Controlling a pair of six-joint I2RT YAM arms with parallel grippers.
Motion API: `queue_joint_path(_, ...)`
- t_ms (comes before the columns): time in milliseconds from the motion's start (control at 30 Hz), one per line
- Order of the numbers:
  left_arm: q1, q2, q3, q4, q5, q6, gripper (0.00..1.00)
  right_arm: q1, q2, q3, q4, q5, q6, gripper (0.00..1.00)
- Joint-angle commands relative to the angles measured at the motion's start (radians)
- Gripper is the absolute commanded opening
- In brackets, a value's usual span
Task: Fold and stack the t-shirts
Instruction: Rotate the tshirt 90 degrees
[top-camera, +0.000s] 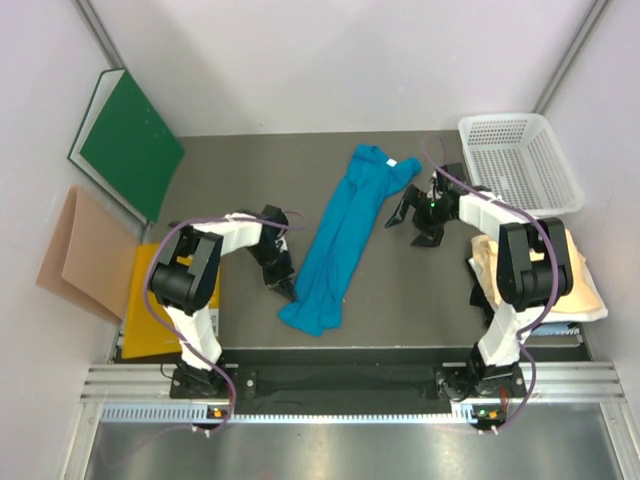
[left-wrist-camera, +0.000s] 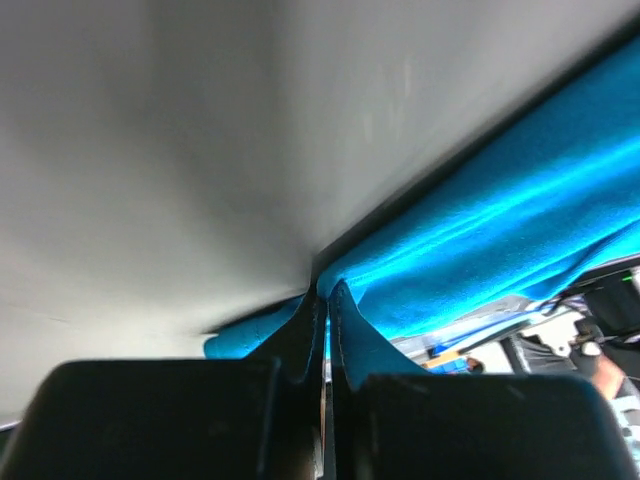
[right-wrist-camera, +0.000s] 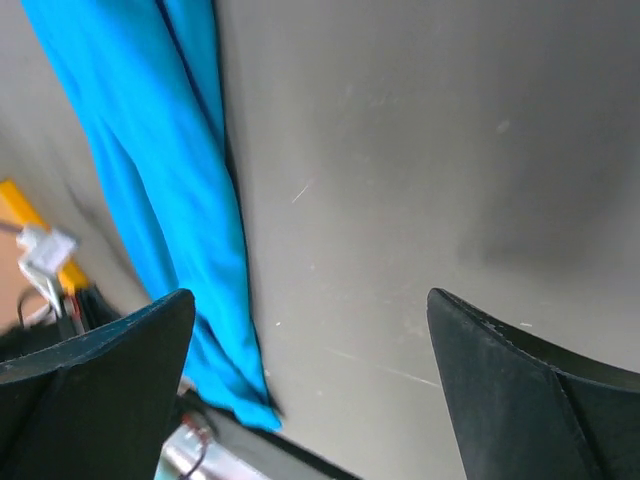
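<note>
The teal-blue t-shirt (top-camera: 345, 235) lies bunched in a long strip running down the middle of the table. My left gripper (top-camera: 285, 285) sits at its lower left edge. In the left wrist view the left gripper (left-wrist-camera: 325, 295) is shut on a pinch of that teal cloth (left-wrist-camera: 500, 230). My right gripper (top-camera: 410, 225) hovers just right of the shirt's upper part, near the collar. The right wrist view has the right gripper (right-wrist-camera: 310, 295) open over bare table, with the teal shirt (right-wrist-camera: 160, 170) to its left. The cream t-shirt (top-camera: 590, 285) lies at the right, partly under the right arm.
A white basket (top-camera: 520, 160) stands at the back right. A green board (top-camera: 130, 140) and a tan-pink paper sheet (top-camera: 75, 250) lean at the left wall. A yellow envelope (top-camera: 150, 300) lies beside the left arm's base.
</note>
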Motion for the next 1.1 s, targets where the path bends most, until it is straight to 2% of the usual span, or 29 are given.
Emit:
queue_joint_path(0, -0.107, -0.103, -0.112, 0.063, -0.046, -0.105, 0.0, -0.011, -0.066, 0.076, -0.069, 0.109, -0.11, 0.99)
queue_joint_path(100, -0.205, -0.151, -0.169, 0.084, -0.012, -0.165, 0.0, -0.013, -0.063, 0.069, -0.05, 0.123, -0.134, 1.0)
queue_joint_path(133, -0.228, -0.159, -0.183, 0.09, 0.012, -0.174, 0.02, -0.013, -0.06, 0.066, -0.027, 0.129, -0.138, 1.0)
queue_joint_path(167, -0.268, -0.168, -0.188, 0.086, 0.012, -0.179, 0.1, -0.013, -0.056, 0.062, -0.014, 0.138, -0.142, 1.0)
queue_joint_path(200, -0.285, -0.177, -0.18, 0.072, 0.0, -0.175, 0.22, -0.013, -0.051, 0.064, -0.002, 0.147, -0.147, 1.0)
queue_joint_path(233, -0.297, -0.191, -0.169, 0.049, -0.064, -0.17, 0.55, -0.013, -0.04, 0.075, 0.021, 0.157, -0.151, 1.0)
queue_joint_path(300, -0.307, -0.246, -0.107, -0.019, -0.134, -0.153, 0.77, -0.016, -0.022, 0.093, 0.047, 0.17, -0.151, 1.0)
queue_joint_path(333, -0.305, -0.281, -0.043, -0.037, -0.232, -0.147, 0.93, -0.019, 0.004, 0.123, 0.071, 0.17, -0.147, 1.0)
queue_joint_path(367, -0.305, -0.292, -0.007, -0.071, -0.277, -0.139, 0.99, -0.023, 0.018, 0.142, 0.084, 0.163, -0.142, 1.0)
queue_joint_path(500, -0.279, -0.259, 0.182, -0.06, -0.411, -0.08, 0.99, -0.027, 0.112, 0.271, 0.107, 0.144, -0.124, 0.99)
queue_joint_path(600, -0.225, -0.139, 0.333, -0.028, -0.397, -0.027, 0.99, -0.027, 0.196, 0.384, 0.118, 0.118, -0.098, 0.99)
queue_joint_path(733, -0.136, 0.143, 0.645, -0.082, -0.344, 0.045, 0.99, -0.028, 0.326, 0.544, 0.108, 0.095, -0.029, 0.97)
queue_joint_path(900, -0.026, 0.393, 0.939, -0.094, -0.256, 0.088, 0.99, -0.028, 0.446, 0.673, 0.108, 0.078, 0.059, 0.82)
queue_joint_path(1033, 0.041, 0.499, 1.033, -0.053, -0.19, 0.094, 0.99, -0.025, 0.488, 0.697, 0.127, 0.104, 0.1, 0.76)
queue_joint_path(1067, 0.051, 0.512, 1.038, -0.037, -0.179, 0.095, 0.99, -0.023, 0.495, 0.702, 0.124, 0.107, 0.103, 0.71)
